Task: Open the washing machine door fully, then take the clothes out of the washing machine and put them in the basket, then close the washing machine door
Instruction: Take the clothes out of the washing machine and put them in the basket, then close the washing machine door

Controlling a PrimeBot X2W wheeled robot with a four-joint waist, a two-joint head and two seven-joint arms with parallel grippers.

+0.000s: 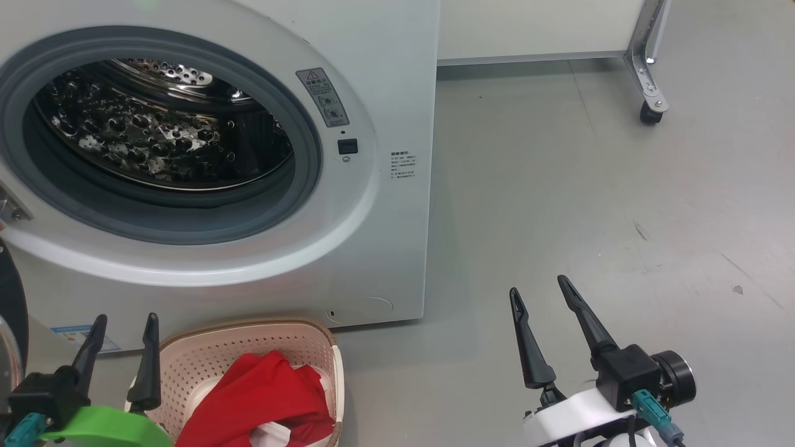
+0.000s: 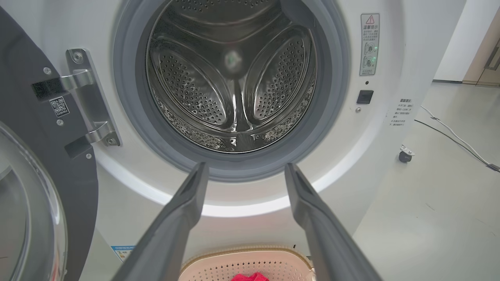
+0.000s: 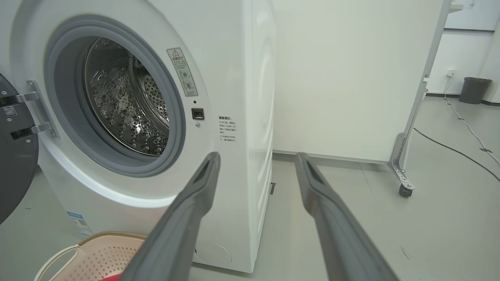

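The white washing machine point(image 1: 385, 74) stands open, its steel drum point(image 2: 234, 86) bare inside the grey gasket. Its black-rimmed door point(image 2: 43, 156) is swung out to the left on its hinge, and its edge shows at the left in the head view point(image 1: 11, 298). The red clothes point(image 1: 261, 391) lie in the cream basket point(image 1: 248, 344) on the floor below the porthole. My left gripper point(image 1: 124, 323) hangs open just left of the basket, fingers aimed at the machine's front point(image 2: 244, 168). My right gripper point(image 1: 539, 288) is open over the bare floor to the right of the machine point(image 3: 256, 156).
A pale panel on a metal leg with a caster point(image 1: 649, 112) stands behind and right of the machine. Cables point(image 3: 461, 152) run across the grey floor at the far right, near a dark bin point(image 3: 474, 89). Open floor lies right of the machine.
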